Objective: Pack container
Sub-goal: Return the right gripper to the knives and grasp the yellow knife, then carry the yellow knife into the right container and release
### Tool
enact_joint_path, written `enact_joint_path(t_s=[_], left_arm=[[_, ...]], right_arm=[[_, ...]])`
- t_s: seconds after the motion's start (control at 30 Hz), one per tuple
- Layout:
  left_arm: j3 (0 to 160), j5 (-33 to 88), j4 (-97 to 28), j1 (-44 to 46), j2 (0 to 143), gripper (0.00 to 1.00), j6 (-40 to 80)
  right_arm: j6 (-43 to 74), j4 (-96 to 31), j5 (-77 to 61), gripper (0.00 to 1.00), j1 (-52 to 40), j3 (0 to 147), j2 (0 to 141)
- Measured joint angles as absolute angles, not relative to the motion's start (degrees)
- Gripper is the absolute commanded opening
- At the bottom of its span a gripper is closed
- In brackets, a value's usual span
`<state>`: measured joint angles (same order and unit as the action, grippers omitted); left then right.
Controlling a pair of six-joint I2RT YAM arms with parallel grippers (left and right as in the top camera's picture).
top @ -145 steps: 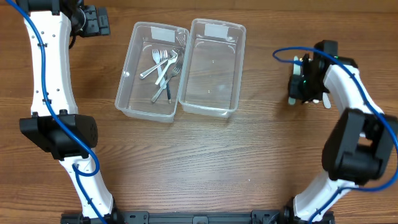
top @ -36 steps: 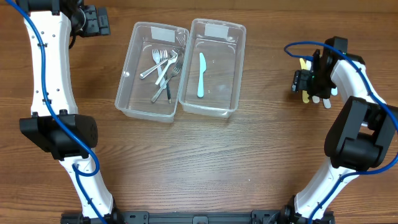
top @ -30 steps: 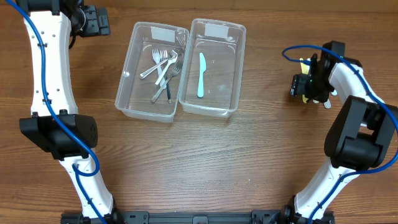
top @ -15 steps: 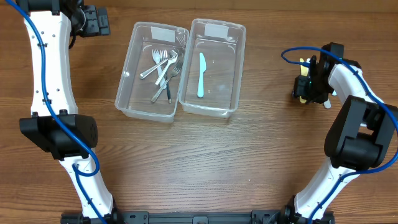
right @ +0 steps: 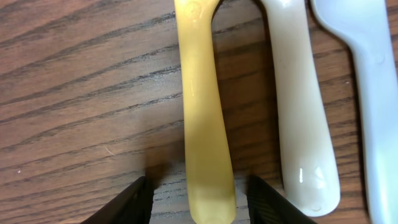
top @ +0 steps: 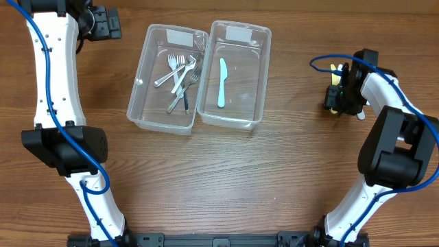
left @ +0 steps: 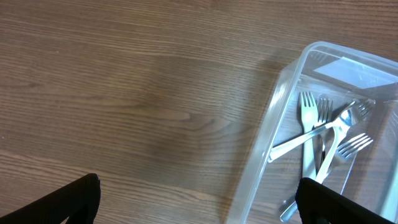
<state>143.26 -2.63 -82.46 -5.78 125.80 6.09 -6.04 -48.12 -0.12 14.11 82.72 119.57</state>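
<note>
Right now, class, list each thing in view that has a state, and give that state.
Left gripper: open, empty.
Right gripper: open, straddling yellow utensil.
Yellow utensil: flat on table, not gripped.
Left container: lidless, holding forks.
Right container: lidless, holding one teal knife.

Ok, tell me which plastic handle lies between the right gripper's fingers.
The yellow plastic handle; the cream one and the pale-blue one lie outside the right gripper.
</note>
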Motion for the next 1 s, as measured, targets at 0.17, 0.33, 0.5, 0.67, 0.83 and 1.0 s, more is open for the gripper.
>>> enact_joint_path(t_s=[0.17,0.33,0.5,0.67,0.83,1.0], left_arm=[[143.26,-2.63,-82.43,-5.78,125.8,1.0,6.09],[143.26,-2.63,-82.46,-5.78,125.8,1.0,6.09],[143.26,-2.63,-82.46,-5.78,125.8,1.0,6.09],[143.26,-2.63,-82.46,-5.78,125.8,1.0,6.09],[143.26,-2.63,-82.46,-5.78,125.8,1.0,6.09],[143.26,-2.63,-82.43,-5.78,125.8,1.0,6.09]], right_arm=[[-6.13,-47.77,0.25,0.3,14.13,82.06,119.24],[-6.24,-48.05,0.36,0.17,14.22,82.04,119.24],[-5.54,-49.25,0.12,0.1,14.22,82.26,119.2],[-4.84,-57.14,-0.23,0.09,14.02,85.21,119.22],[-4.49,-62.92,-0.27,0.07,11.25,95.98,118.02],[-2.24,-64.34,-1.54,0.04,4.14,101.91,112.05]])
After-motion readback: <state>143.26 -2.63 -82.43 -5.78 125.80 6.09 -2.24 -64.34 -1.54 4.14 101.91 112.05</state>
